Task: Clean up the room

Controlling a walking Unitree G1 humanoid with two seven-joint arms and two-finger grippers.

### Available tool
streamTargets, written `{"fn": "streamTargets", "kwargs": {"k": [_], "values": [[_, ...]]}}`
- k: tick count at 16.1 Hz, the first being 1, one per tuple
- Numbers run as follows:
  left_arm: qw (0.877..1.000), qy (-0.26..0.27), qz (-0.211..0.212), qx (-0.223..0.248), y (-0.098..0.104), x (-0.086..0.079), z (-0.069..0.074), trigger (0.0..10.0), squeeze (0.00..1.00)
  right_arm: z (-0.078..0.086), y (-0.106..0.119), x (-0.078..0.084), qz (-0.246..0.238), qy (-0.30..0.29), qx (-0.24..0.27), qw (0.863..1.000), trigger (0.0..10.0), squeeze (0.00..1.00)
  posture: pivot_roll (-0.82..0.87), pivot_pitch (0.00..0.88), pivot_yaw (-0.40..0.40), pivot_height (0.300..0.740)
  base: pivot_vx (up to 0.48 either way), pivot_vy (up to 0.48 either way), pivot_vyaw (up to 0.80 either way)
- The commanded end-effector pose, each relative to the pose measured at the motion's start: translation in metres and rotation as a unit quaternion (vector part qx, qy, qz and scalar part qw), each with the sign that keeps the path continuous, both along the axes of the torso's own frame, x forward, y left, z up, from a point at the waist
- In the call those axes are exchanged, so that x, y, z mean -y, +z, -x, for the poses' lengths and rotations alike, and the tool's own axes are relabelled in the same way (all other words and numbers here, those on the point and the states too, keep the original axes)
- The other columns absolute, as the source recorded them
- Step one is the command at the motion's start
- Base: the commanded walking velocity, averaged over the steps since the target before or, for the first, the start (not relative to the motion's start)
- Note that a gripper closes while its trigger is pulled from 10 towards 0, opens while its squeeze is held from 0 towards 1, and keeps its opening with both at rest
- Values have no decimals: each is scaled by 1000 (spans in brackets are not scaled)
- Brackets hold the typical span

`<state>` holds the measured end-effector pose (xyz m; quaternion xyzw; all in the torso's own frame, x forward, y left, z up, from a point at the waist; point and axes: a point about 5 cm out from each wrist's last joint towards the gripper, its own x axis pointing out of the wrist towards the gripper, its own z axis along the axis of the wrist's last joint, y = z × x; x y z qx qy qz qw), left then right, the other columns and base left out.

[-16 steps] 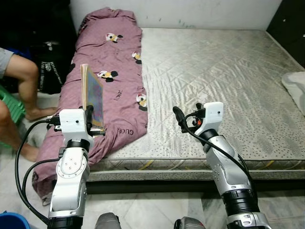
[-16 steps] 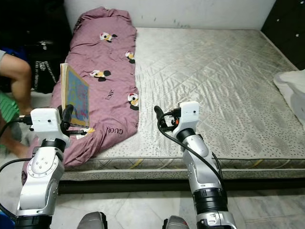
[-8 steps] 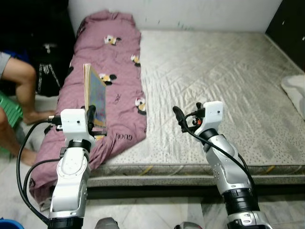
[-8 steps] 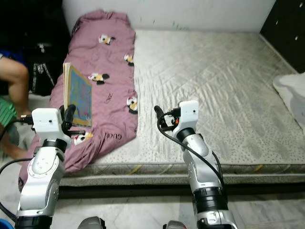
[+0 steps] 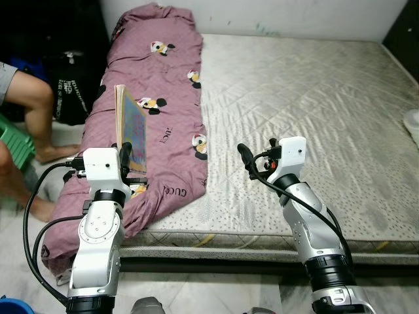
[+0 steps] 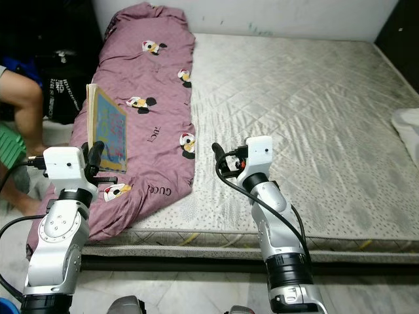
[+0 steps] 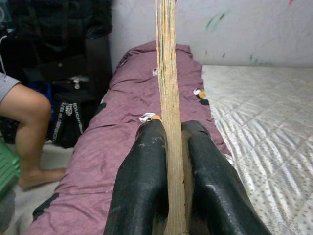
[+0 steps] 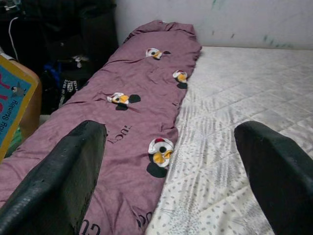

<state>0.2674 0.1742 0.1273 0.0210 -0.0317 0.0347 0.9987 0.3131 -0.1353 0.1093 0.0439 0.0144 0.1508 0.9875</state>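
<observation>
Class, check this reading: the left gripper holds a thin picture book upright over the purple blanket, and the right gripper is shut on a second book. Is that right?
One part is wrong. The right gripper is open and holds nothing, as the right wrist view shows. The rest stands: the left gripper holds the book upright over the purple blanket.

A person's bare leg (image 5: 36, 118) is showing at the left beside the mattress (image 5: 314, 111), near a dark bag (image 5: 69, 98); something green (image 5: 16, 147) is lying beneath the leg.

blanket (image 5: 163, 85): mauve, cartoon prints | mattress (image 5: 314, 98): grey quilted | book (image 5: 131, 134): blue cover
</observation>
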Motion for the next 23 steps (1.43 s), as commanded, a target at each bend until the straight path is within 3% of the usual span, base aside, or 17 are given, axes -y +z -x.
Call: {"fn": "streamTargets", "kwargs": {"k": [1,10,23], "values": [[999,-7,-4,31,12,1,-1,10000,0,-1,1,3,2,-4,3,1000,10000,0,-27,31,-19,740,319,0,0],[1000,-7,-3,25,10,1,-1,10000,0,0,-1,4,7,-6,3,1000,10000,0,-27,34,-20,740,302,0,0],[1000,-5,-16,18,7,5,-2,10000,0,-1,-2,7,9,-13,-1,1000,10000,0,-28,34,-21,740,0,-22,0]]}}
